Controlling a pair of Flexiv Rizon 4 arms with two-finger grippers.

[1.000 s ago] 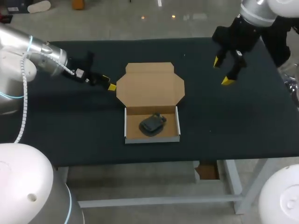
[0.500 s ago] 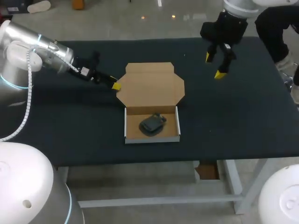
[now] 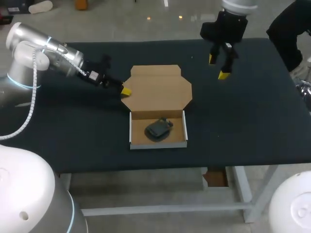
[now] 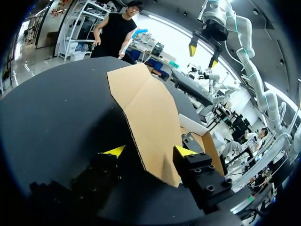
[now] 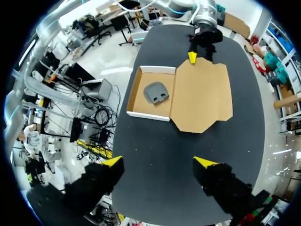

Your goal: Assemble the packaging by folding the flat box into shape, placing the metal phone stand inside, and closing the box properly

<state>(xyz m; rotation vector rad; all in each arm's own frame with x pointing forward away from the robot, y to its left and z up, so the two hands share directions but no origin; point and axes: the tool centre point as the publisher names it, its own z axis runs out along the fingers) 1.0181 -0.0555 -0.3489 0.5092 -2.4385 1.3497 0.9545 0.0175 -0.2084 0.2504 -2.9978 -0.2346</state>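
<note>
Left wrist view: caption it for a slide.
Open left end effector straddling the corner of the box lid.

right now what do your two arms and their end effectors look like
Left arm: rounded silver-white links, a blue ring, a white cable alongside. Right arm: silver-white too. Left end effector and right end effector: black, two fingers, yellow tips.

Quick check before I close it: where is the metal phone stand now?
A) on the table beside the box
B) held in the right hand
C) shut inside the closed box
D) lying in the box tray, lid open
D: the metal phone stand lies inside the box tray, and the lid is open, leaning back off the table behind it.
</note>
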